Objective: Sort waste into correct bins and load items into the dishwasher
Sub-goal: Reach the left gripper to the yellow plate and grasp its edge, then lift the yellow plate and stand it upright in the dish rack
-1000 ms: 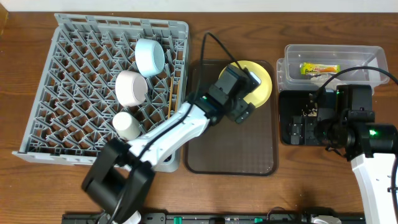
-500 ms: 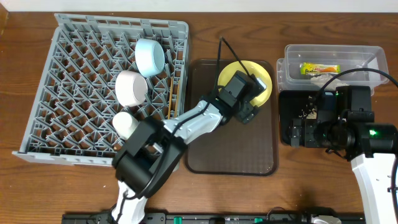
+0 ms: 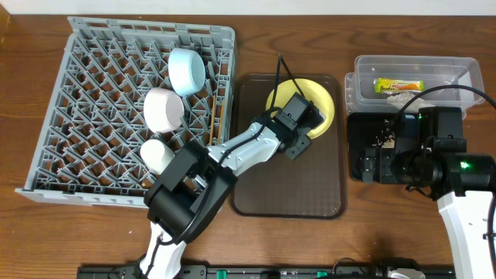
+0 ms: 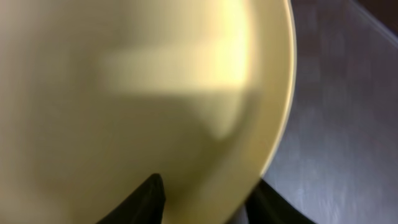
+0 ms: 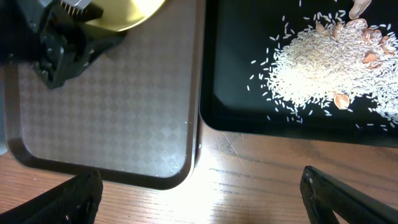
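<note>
My left gripper [image 3: 297,133] is shut on the near rim of the round yellow plate [image 3: 312,102], over the brown serving tray. In the left wrist view the plate [image 4: 137,93] fills the frame, with one finger above and one below its rim at the gripper [image 4: 205,199]. My right gripper [image 5: 202,193] is open and empty, hovering by the black tray [image 5: 236,93], which holds rice leftovers [image 5: 317,68]. The grey dish rack [image 3: 85,116] holds the light blue bowl [image 3: 187,71], whitish-pink bowl [image 3: 163,108], cream cup [image 3: 157,155] and chopsticks [image 3: 213,116]. The clear tub [image 3: 457,74] holds the wrapper [image 3: 398,85] and white scrap [image 3: 401,98].
The brown serving tray [image 3: 294,186] lies between the rack and the black tray [image 3: 358,132]; its near half is bare. In the right wrist view its corner [image 5: 124,137] sits close beside the black tray. Bare wooden table runs along the front.
My left gripper has closed in on the plate's near rim, and the plate has shifted slightly to the left on the brown tray. The right arm has not moved.
</note>
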